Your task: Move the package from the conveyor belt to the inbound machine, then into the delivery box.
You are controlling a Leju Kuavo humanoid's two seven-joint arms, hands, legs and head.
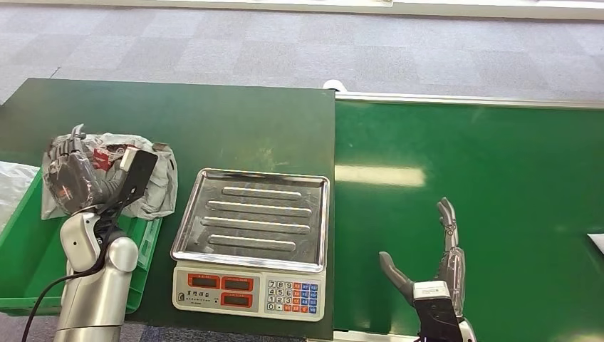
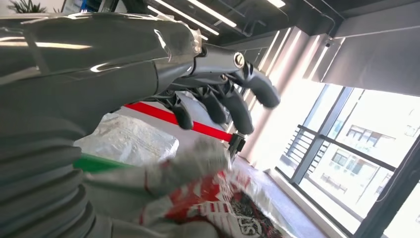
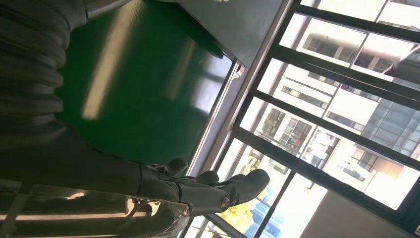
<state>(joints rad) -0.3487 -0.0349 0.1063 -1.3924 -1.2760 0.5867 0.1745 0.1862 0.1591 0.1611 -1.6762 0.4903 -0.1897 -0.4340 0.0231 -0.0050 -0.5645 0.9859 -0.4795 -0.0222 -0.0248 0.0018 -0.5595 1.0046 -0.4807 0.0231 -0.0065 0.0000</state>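
The package, a crumpled grey-white plastic bag with red and black print, lies over the far corner of the green delivery box. My left hand hovers on top of it. In the left wrist view its fingers are spread and lifted off the package, with nothing between them. My right hand is open, fingers apart and pointing away from me, above the green conveyor belt. The inbound machine, a scale with a steel tray, stands bare between the two hands.
The scale's keypad and red displays face me at the table's near edge. A clear plastic bag lies outside the box at the far left. A white object peeks in at the belt's right edge. Dark green tabletop stretches behind the scale.
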